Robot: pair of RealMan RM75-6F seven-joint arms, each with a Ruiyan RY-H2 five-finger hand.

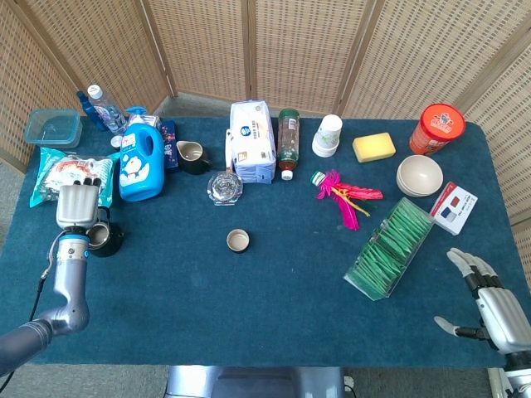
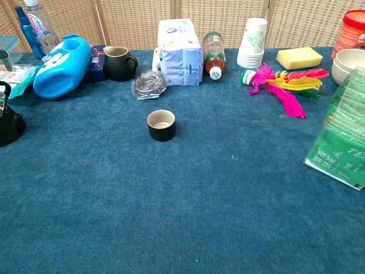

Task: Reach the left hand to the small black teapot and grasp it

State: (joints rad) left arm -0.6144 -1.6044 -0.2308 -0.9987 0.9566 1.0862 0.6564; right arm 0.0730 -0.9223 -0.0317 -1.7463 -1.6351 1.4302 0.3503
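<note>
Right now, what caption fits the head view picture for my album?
Robot's left hand reaches over the small black teapot on a cluttered blue table.

The left hand has a pale silver-grey metallic back and light, black-jointed fingers. Below it runs a slim grey forearm with a thin blue ring at the wrist and a black cable alongside. The right hand shows the same silver-grey shell, with light segmented fingers.
</note>
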